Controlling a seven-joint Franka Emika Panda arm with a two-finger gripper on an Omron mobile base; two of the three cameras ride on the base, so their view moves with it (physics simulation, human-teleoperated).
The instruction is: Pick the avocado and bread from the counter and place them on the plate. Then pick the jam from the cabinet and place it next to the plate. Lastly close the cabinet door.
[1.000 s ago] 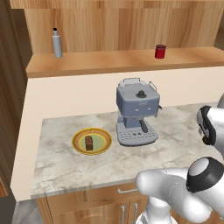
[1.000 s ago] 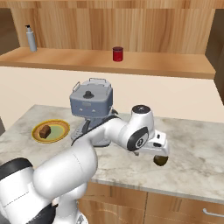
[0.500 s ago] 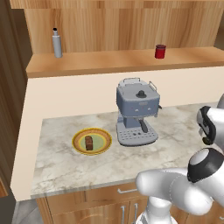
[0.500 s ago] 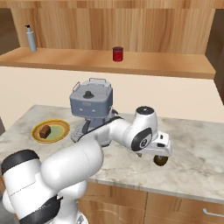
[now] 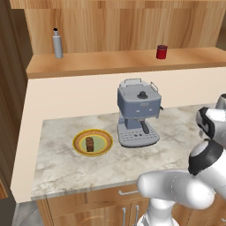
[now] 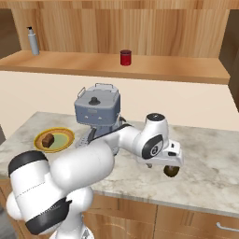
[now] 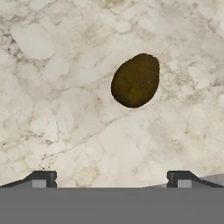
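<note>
- gripper (image 7: 112, 179) hung above the bench (image 7: 57, 109), pointing down at it; in the hand view its two dark fingertips (image 7: 41, 178) stood wide apart with only bare marbled stone between them, nothing held.
- avocado (image 7: 135, 80) lay on the bench ahead of the fingertips, offset toward the right-hand tip; dark green-brown oval, apart from both tips.
- right base view: avocado (image 6: 172, 171) sat on the bench (image 6: 210, 172) near the front edge, directly under the white hand of the gripper (image 6: 169, 164), well right of the coffee machine (image 6: 97, 111).
- whether the fingertips reached the avocado's height could not be told from the base views.
- bread (image 5: 90, 144) lay on the plate (image 5: 79, 148), roughly at its centre; same in the right base view, bread (image 6: 47, 139) on the plate (image 6: 64, 140).
- plate sat on the bench (image 5: 66, 167) just left of the coffee machine (image 5: 137, 112), well apart from the avocado.
- red jar (image 5: 162, 51) stood upright on the wooden shelf (image 5: 110, 62) above the bench, behind the coffee machine; red jar (image 6: 125, 57) also visible from the right.
- grey bottle (image 5: 57, 44) stood upright toward the left end of that shelf, well apart from the jar; grey bottle (image 6: 33, 41) in the right base view too.
- wooden drawers (image 6: 205, 224) with silver handles ran below the bench front.
</note>
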